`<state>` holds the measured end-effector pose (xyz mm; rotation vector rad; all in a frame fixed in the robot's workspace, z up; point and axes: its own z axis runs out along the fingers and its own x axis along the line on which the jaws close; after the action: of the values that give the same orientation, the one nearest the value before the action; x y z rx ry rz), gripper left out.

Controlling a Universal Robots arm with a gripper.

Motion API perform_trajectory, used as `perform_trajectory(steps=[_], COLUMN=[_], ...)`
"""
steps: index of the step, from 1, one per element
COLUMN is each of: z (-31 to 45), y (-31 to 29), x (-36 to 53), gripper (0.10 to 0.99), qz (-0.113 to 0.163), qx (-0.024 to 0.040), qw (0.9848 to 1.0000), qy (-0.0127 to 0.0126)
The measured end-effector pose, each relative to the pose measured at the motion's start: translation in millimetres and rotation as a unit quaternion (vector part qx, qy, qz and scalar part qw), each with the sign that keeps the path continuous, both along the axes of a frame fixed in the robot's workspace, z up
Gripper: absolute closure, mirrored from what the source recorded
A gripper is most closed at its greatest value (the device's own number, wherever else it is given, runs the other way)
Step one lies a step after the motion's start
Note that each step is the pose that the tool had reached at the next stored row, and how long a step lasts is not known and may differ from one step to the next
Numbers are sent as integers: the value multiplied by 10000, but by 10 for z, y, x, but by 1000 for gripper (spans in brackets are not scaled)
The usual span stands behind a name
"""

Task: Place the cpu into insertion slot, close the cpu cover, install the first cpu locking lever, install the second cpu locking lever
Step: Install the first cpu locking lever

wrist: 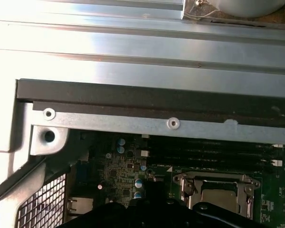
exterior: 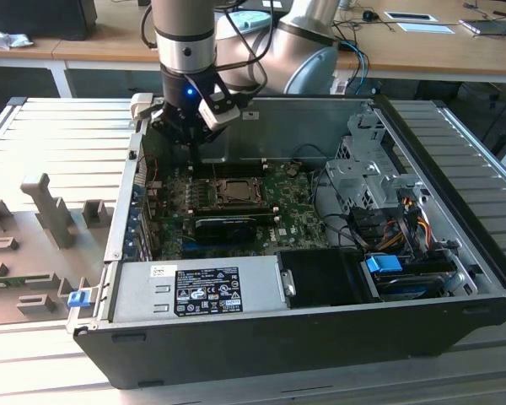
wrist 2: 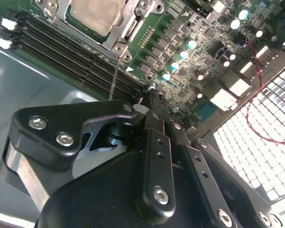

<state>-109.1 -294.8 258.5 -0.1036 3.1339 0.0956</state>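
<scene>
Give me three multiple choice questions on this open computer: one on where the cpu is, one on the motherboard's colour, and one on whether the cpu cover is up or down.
1. Where is the cpu?
A) on the power supply
B) in the insertion slot
C) on the drive cage

2. What colour is the motherboard?
A) green
B) red
C) white

3. How does the cpu cover stand?
A) raised upright
B) taken off and set aside
C) lying flat around the cpu

Answers:
1. B, as both wrist views show the silvery face seated inside the socket.
2. A, as the board around the socket is green in every view.
3. C, as the metal frame lies level around the chip's face in the second wrist view.
</scene>
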Motion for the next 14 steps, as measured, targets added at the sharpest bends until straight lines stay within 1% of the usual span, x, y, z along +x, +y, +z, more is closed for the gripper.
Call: perform_trajectory(steps=[3,14], z=[0,0], y=[0,0], x=[60,126], gripper=[980,980], qz=[0,-4], qx=[0,0], qw=[10000,10000], qy=[0,0])
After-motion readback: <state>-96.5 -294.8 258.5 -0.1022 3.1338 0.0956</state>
